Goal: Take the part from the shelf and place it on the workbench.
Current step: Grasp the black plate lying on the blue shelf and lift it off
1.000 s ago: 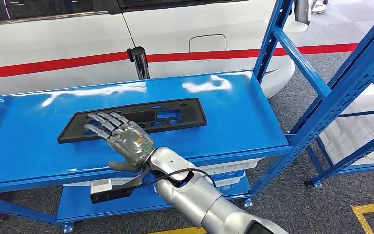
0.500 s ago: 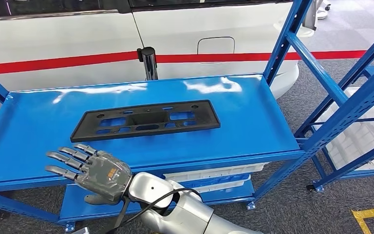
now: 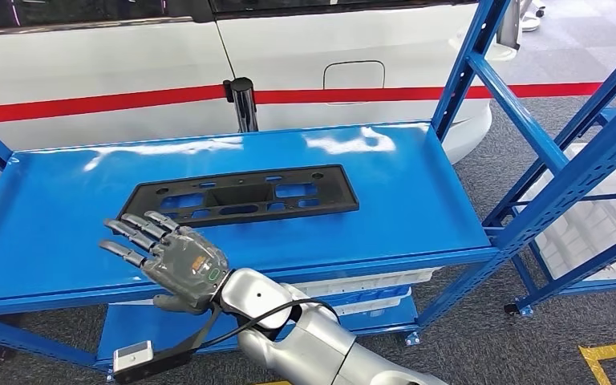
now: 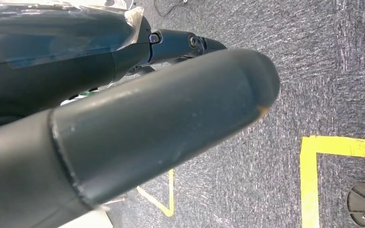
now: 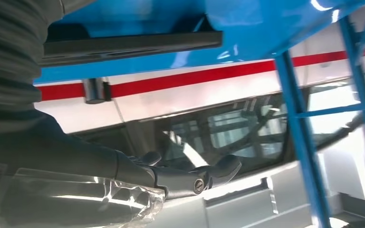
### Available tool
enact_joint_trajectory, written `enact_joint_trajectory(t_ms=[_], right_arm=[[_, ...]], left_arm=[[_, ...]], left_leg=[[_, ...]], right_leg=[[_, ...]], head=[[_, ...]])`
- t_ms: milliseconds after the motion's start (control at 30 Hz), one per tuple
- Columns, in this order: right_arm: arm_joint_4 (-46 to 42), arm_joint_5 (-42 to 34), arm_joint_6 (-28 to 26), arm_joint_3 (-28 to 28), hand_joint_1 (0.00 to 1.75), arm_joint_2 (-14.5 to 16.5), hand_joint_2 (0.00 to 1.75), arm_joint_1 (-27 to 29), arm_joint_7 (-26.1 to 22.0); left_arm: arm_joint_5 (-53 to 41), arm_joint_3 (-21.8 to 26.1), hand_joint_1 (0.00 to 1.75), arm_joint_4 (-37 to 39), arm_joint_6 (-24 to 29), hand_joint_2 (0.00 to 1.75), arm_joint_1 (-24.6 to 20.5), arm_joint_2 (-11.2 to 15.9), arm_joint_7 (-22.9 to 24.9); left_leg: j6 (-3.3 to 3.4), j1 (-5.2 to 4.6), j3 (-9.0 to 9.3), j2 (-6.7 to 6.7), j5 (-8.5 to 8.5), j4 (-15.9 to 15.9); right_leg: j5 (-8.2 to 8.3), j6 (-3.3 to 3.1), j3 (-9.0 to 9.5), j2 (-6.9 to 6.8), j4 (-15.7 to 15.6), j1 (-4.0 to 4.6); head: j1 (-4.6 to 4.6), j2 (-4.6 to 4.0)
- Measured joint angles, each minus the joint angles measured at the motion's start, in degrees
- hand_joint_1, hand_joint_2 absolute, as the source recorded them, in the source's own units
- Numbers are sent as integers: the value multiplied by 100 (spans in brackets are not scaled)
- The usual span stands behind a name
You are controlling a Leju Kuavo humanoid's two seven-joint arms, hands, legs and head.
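Observation:
A flat black plastic part (image 3: 241, 196) with several cut-outs lies lengthwise on the blue top shelf (image 3: 417, 200). My right hand (image 3: 172, 261) hovers over the shelf's front left, fingers spread and empty, its fingertips just short of the part's left end. The right wrist view has the part's dark edge (image 5: 133, 42) on the blue shelf, with the hand's fingers (image 5: 185, 178) stretched out and holding nothing. My left hand (image 4: 123, 128) hangs over the grey carpet, thumb and fingers extended with nothing in them.
A white car behind a red barrier belt stands close behind the shelf, with a black post (image 3: 243, 100) at the shelf's back edge. Blue rack uprights (image 3: 545, 152) rise on the right. White bins (image 3: 369, 289) sit on the lower shelf. Yellow floor tape (image 3: 613, 353) marks the carpet.
A second ago my right hand lay on the part's left end. It drew back off the shelf's front, then moved forward again toward the part. The head camera shifted slightly.

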Motion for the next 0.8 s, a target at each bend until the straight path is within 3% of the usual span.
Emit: enact_joint_trajectory(t_ms=[400,800], right_arm=[[878,-133,-109,-626,0,0,175,-394,547],[1634,-373,-386,-668,0,0,175,-662,730]], left_arm=[[-67,-1,0,0,36,0,4,-23,-61],[-4,40,0,0,140,0,2,-40,8]], left_leg=[[-3,16,-1,0,2,0],[-3,16,-3,0,2,1]], right_leg=[[1,-2,1,0,2,4],[1,-2,0,1,1,4]], head=[[2,0],[0,0]])
